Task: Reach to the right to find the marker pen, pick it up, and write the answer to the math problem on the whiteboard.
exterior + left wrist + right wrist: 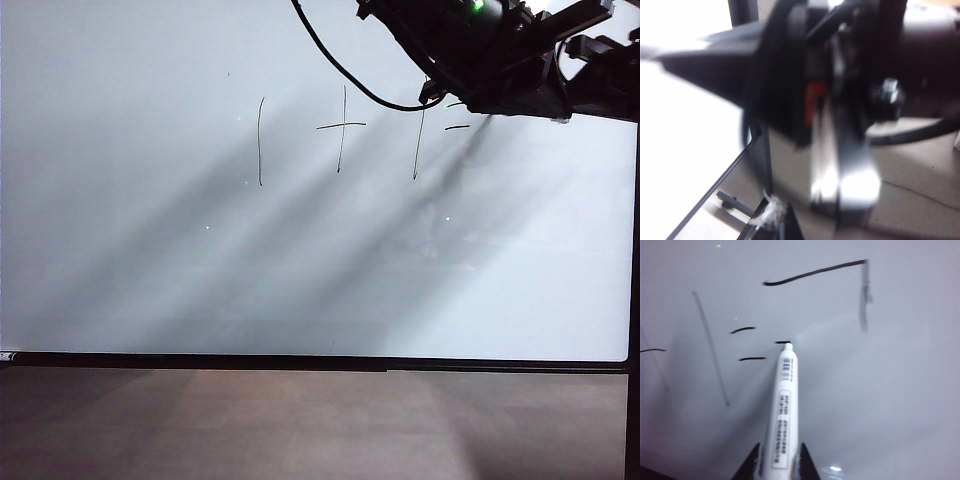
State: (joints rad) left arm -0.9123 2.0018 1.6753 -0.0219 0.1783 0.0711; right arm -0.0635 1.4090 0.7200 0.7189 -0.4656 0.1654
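Whiteboard (150, 280) filled nearly the whole exterior view, glossy and white, with its thin black frame running along the lower edge and down the right side. The math problem (340, 128) sat in the upper middle of the board: a tall vertical stroke, a cross, a second tall stroke, and two short dashes partly hidden under the dark arm. That arm reached in from the upper right corner of the board, with a black cable looping below it, and its shadow fell diagonally across the white surface.

In the right wrist view the right gripper (779, 460) was clamped on the marker pen (784, 410), its two dark fingertips pressed against either side of the white barrel. The pen's tip lay at the board just beside the two dashes (747, 344), on a short black mark. Beyond it ran the answer (840, 285), only partly drawn: one long dark stroke that met a blurred stroke turning off at its far end.

The left wrist view was badly blurred. It showed a dark mass of arm hardware close to the lens, a small red patch, and the board's black frame edge (710, 190) beside a pale floor. The left gripper's jaws were together, with nothing between them.
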